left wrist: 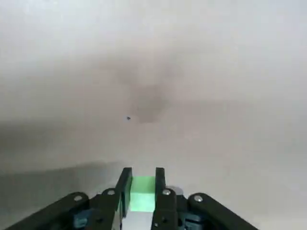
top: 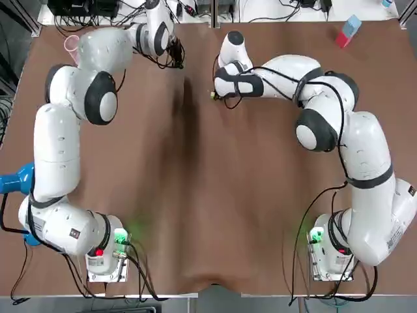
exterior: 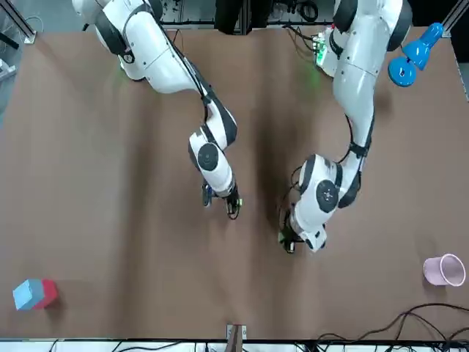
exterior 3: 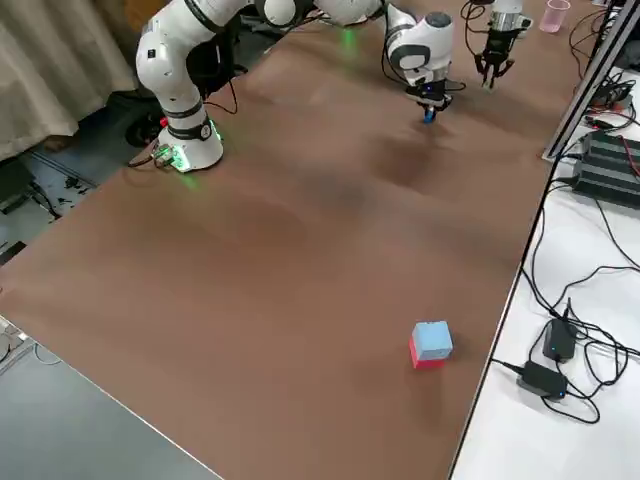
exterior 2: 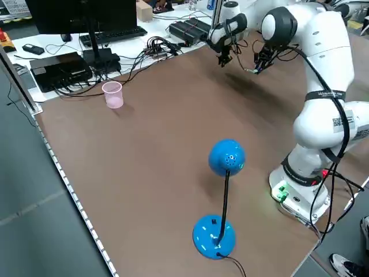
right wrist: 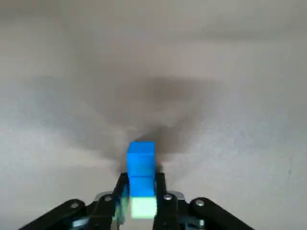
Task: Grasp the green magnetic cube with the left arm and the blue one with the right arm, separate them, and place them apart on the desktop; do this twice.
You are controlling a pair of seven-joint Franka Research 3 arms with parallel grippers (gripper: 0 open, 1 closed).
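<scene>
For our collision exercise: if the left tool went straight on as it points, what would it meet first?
Probably the table, beyond the green cube that the left tool grips.

Robot lab, brown table, cabled electronics

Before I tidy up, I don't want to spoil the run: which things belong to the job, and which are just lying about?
In the job: green cube in left gripper; blue cube in right gripper.
Lying about: pink cup; blue lamp; blue-and-red block.
</scene>
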